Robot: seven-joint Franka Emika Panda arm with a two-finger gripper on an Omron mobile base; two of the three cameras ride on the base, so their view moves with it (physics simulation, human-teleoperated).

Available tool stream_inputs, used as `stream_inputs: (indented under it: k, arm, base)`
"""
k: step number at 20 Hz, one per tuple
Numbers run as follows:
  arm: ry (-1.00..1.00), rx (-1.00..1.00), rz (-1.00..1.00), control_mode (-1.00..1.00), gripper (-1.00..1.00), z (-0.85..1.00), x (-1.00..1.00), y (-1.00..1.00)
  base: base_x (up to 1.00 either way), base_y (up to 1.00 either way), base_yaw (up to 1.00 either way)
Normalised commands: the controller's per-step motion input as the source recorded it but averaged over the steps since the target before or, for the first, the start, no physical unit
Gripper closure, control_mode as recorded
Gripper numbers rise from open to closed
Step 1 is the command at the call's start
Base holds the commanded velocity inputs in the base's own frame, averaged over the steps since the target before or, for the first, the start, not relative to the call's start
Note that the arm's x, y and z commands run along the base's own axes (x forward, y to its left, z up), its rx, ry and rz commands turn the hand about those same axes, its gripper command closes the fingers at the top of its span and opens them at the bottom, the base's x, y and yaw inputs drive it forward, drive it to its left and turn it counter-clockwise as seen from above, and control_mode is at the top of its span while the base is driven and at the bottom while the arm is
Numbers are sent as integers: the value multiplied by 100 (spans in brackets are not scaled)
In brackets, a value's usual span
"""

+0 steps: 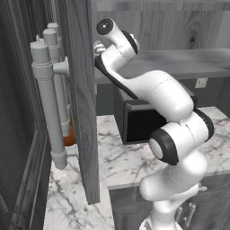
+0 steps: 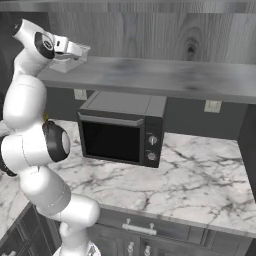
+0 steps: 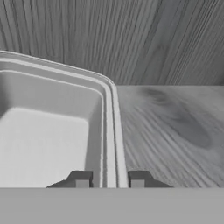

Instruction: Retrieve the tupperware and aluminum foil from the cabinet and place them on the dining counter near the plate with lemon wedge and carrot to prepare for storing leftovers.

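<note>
your claw (image 3: 110, 178) is pinched narrow on the side wall of the tub (image 3: 48, 131), one finger tip (image 3: 81, 178) inside the tub and the other one just outside its wide rim. in the hand view the tub is clear and pale, and you can see right down to its flat bottom; there is nothing in it. it sits on the grey shelf (image 3: 175, 131) of the cabinet (image 2: 150, 30), with the wood-grain back wall just behind it.

from the right base view you can see the tub (image 2: 70, 59) at the left end of the shelf, with the claw (image 2: 75, 52) on it. below the shelf a black microwave (image 2: 120, 132) stands on the marble worktop (image 2: 190, 175), its door shut. you cannot read any writing on it; the two round knobs are too small to tell.

in the left base view an open cabinet door (image 1: 83, 99) stands beside the arm, and something orange (image 1: 68, 134) peeks out behind the door handles; you cannot tell what it is
</note>
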Motion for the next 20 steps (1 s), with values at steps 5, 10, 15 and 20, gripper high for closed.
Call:
stream_inputs:
  k: [5, 10, 15, 20]
  arm:
    - [3, -9, -18, -100, 100, 0, -78, -67]
    - [10, 0, -19, -100, 100, 2, -100, -85]
    - [0, 0, -15, -100, 100, 1, -100, -78]
    - [0, 0, -10, -100, 100, 2, -100, -62]
  base:
    - [0, 0, 0]
    - [0, 0, 0]
    - [0, 0, 0]
    - [0, 0, 0]
